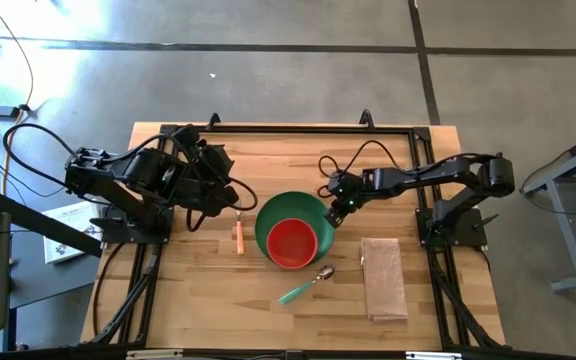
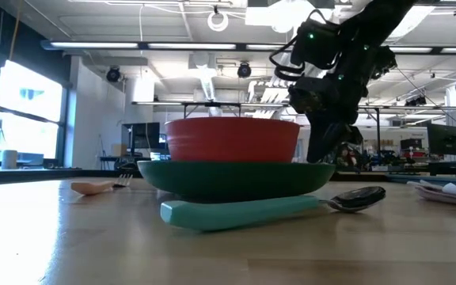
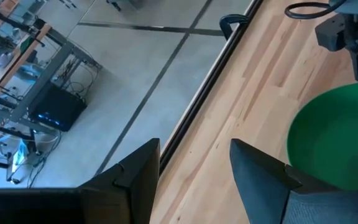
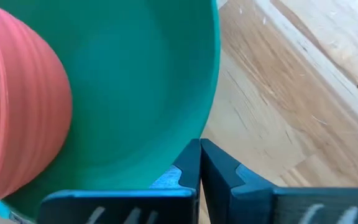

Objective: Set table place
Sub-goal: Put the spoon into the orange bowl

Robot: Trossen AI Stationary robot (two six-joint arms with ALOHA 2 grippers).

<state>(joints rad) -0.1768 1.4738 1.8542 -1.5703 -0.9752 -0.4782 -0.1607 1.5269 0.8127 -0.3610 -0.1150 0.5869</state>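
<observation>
A round green plate sits on the light wood table with a red bowl in its near part. My right gripper is shut on the plate's right rim. My left gripper hangs open and empty left of the plate, above the table's left half. An orange-handled fork lies left of the plate. A teal-handled spoon lies in front of it. A folded pinkish-beige napkin lies flat to the right. My right gripper pinches the plate's rim on the plate's far right side, one finger inside the rim and one outside. The fingers slant down from the table's right side. In the low view the plate looks level and low over the table.
A black rail frame edges the table. Bare wood lies near the front edge and at the far side behind the plate. In the low view the spoon lies right in front of the plate and the fork to its left.
</observation>
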